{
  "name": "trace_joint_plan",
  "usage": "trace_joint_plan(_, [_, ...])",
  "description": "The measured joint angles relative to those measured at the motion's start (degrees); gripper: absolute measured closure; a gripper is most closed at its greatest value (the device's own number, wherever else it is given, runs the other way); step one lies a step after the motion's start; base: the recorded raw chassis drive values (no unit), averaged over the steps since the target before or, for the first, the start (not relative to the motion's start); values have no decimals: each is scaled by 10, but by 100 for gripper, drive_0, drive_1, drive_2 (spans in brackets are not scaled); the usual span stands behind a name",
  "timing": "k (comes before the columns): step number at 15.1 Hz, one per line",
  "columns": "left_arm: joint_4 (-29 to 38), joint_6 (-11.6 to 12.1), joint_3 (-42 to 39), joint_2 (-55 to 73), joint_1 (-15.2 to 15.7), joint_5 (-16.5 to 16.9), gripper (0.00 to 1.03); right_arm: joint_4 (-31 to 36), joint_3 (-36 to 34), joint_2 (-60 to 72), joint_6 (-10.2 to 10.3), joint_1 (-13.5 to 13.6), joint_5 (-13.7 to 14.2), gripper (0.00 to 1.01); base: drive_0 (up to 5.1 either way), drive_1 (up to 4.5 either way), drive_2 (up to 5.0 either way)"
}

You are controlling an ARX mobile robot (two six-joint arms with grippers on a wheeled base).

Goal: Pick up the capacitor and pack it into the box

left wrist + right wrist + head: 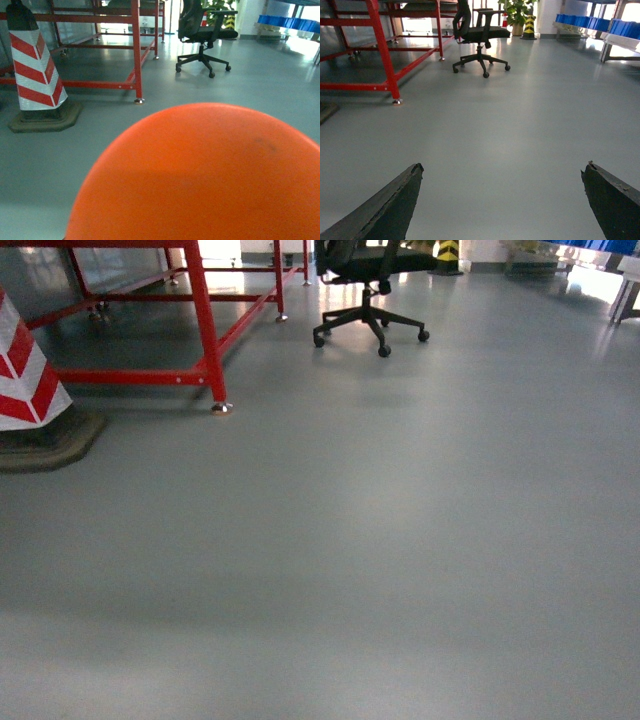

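A large smooth orange rounded thing [200,175] fills the lower part of the left wrist view, very close to the camera. It hides the left gripper's fingers, and I cannot tell whether it is the capacitor or whether it is held. My right gripper [502,167] is open above bare grey floor, its two dark fingertips [415,172] far apart with nothing between them. The box is out of view. Neither gripper shows in the head view.
A red steel frame [205,330] stands at the upper left. A red-and-white striped cone [25,375] on a dark base sits at the far left. A black office chair [370,290] stands further back. Blue bins [600,24] line shelves at the far right.
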Motion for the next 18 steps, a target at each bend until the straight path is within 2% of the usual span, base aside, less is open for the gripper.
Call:
trace_joint_plan(12, [1,0,0,0,0,0,60,-1,0,0,0,0,0,3,-474,371,104])
trace_joint_plan(18, [1,0,0,0,0,1,60,-3,0,0,0,0,0,3,-493,249,249])
